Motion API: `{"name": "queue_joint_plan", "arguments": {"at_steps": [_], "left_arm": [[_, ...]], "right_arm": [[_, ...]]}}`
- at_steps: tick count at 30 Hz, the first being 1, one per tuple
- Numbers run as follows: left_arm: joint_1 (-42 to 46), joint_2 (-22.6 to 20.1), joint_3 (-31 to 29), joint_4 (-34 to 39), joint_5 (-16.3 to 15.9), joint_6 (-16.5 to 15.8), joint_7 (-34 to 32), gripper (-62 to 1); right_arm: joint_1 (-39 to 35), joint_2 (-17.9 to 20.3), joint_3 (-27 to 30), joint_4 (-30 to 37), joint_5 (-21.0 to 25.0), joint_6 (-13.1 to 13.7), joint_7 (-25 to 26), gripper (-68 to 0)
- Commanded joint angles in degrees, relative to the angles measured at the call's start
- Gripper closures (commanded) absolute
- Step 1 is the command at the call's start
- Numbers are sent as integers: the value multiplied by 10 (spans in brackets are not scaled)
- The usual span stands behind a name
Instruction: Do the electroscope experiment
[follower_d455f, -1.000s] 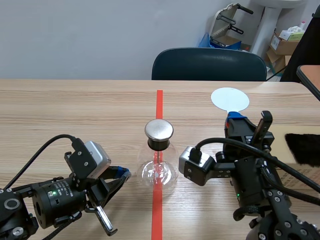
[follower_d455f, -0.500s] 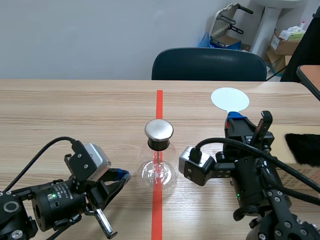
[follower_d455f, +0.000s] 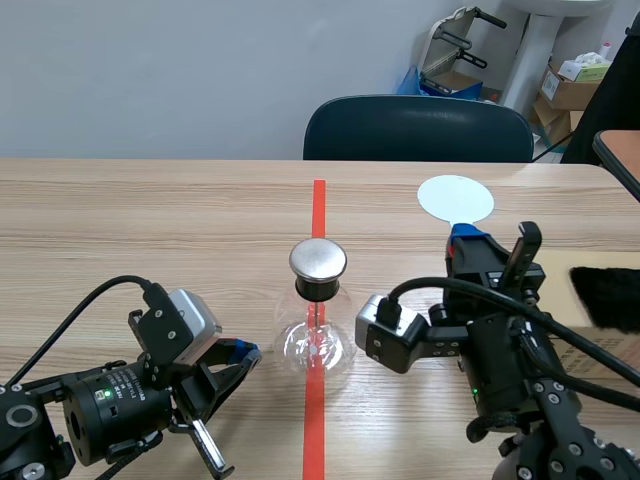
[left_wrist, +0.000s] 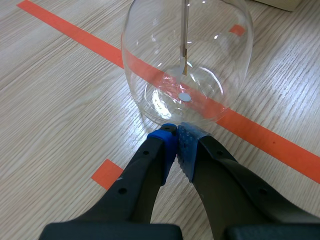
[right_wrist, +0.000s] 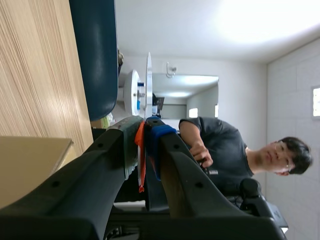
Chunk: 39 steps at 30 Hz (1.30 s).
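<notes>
The electroscope, a clear glass flask (follower_d455f: 317, 342) with a round metal cap (follower_d455f: 318, 260), stands on the red tape line at the table's middle. My left gripper (follower_d455f: 243, 350) rests low on the table just left of the flask, shut on nothing. In the left wrist view its blue pads (left_wrist: 176, 134) meet right in front of the flask (left_wrist: 186, 55), whose inner rod and foil (left_wrist: 184, 52) show through the glass. My right gripper (follower_d455f: 469, 236) is shut on the handle of a white disc paddle (follower_d455f: 456, 198), raised right of the flask. The paddle (right_wrist: 148, 85) appears edge-on between its fingers.
A dark chair (follower_d455f: 418, 128) stands beyond the table's far edge. A black furry cloth (follower_d455f: 605, 297) lies at the right on a cardboard box (follower_d455f: 600, 352). Boxes and clutter fill the back right corner. A person (right_wrist: 225, 150) shows in the right wrist view.
My left arm has barely moved. The right gripper and its white paddle have shifted a touch to the left. The flask has not moved.
</notes>
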Motion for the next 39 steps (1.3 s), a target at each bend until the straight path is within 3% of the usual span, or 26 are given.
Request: {"name": "queue_joint_plan", "arguments": {"at_steps": [1, 22, 29, 39], "left_arm": [[0, 3, -2, 11, 0, -1, -8, -27], [9, 6, -2, 11, 0, -1, -10, -27], [17, 6, -2, 11, 0, -1, -10, -27], [19, 16, -2, 11, 0, -1, -12, -27]], "right_arm": [[7, 8, 2, 10, -1, -10, 14, -10], [-25, 8, 2, 41, -1, -10, 236, -10], [-35, 8, 2, 41, -1, -7, 289, -10], [-35, 9, 2, 41, -1, -5, 320, -10]]}}
